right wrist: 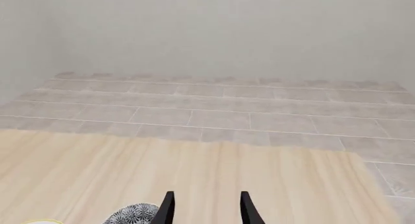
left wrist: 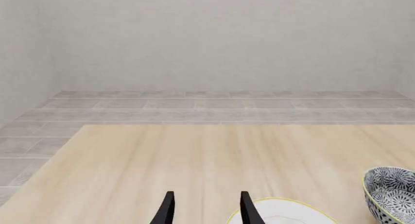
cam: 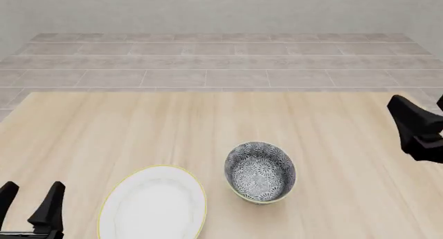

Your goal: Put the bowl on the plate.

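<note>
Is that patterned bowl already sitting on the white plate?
No. The bowl stands upright on the table, beside the plate, apart from it.

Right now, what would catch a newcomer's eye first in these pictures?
The patterned bowl, near the middle of the wooden table, stands out most against the pale wood. Just to its left lies the white plate, apart from it and bare. Both arms hang back at the edges, left gripper open at the near left corner, right gripper at the right edge.

Light wooden table [cam: 138,130], white plate [cam: 153,205], patterned bowl [cam: 260,171] just beside
</note>
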`<state>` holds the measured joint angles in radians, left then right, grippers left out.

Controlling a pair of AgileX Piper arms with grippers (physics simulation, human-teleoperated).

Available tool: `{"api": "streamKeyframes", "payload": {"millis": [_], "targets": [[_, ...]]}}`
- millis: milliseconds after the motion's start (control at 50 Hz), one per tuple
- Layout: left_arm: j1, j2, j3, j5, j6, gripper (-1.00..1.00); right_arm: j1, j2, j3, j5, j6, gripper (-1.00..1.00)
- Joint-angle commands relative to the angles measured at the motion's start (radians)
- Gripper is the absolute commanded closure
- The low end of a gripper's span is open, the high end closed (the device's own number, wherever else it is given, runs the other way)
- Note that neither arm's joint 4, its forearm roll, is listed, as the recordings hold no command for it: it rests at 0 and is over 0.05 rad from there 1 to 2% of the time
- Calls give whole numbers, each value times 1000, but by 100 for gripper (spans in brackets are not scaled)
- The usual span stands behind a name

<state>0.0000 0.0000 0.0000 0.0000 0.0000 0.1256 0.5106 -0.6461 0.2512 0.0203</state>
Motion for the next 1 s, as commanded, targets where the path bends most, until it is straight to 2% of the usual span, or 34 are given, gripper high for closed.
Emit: {"api": "streamKeyframes", "payload": {"millis": [20,40,120,200,300,340,440,580,1000], "targets": [[0,0,0,0,0,-100,35,155,-44,-45,117,-100],[0,0,0,0,0,-100,38,176,-43,-53,140,-100],[0,0,0,0,0,-100,72,240,-51,-70,167,-100],[0,0,0,0,0,-100,72,285,-73,-75,154,-100],[0,0,0,0,0,-100,121,331,-107,-65,143,-100],[0,0,0,0,0,-100,110,326,-104,-68,148,-100],[0,0,0,0,0,-100,140,380,-89,-88,135,-100],[0,0,0,0,0,-100,153,395,-96,-65,108,-100],[0,0,0,0,0,-100,210,436,-54,-59,122,-100]]}}
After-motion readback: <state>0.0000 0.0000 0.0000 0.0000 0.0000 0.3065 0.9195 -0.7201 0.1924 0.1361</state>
